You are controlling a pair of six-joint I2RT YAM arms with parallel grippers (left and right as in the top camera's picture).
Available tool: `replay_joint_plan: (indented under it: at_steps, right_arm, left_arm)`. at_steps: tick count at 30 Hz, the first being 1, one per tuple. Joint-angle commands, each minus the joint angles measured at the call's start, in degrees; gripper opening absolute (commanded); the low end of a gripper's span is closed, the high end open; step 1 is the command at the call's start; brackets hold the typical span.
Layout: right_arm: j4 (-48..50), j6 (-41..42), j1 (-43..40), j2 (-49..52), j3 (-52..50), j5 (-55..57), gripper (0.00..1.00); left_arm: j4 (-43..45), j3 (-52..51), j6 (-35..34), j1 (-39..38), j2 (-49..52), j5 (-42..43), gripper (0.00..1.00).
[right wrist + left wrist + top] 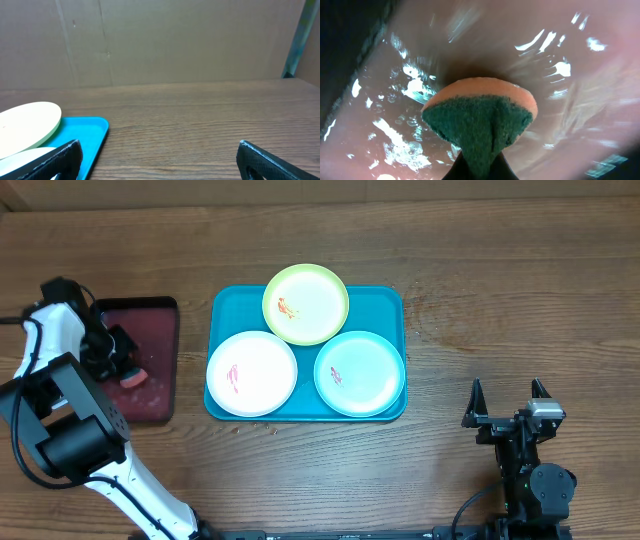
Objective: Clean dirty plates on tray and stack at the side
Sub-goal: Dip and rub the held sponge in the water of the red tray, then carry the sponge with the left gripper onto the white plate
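Note:
Three plates lie on the teal-blue tray [225,305]: a yellow-green plate [306,303] at the back, a white plate [251,373] front left and a pale aqua plate [359,372] front right. Each has a small red smear. My left gripper [122,360] is over the dark red tray [150,400] and is shut on a green and orange sponge [480,117]. My right gripper [507,402] is open and empty, right of the teal tray. In the right wrist view the yellow-green plate [27,122] and the teal tray's corner [92,132] show at the left.
The dark red tray's inside looks wet and shiny in the left wrist view [570,75]. A few crumbs lie on the wooden table [500,280] just in front of the teal tray. A cardboard wall [175,40] stands behind the table.

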Motion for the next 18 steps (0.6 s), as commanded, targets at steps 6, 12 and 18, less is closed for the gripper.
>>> replay_joint_plan:
  at_steps: [6,12,18]
  right_arm:
    - [0.3,0.0,-0.2,-0.4,-0.6,0.4,1.00]
    - [0.3,0.0,-0.2,-0.4,-0.6,0.4,1.00]
    - [0.3,0.0,-0.2,-0.4,-0.6,0.4,1.00]
  left_arm:
    - [-8.1,14.0,-0.5,-0.3,-1.0,7.5,0.04]
    - [-0.2,3.9,-0.6,-1.3,-0.6,1.2,0.04]
    - [-2.1,4.5,-0.6,-1.3,-1.1,1.9,0.04]
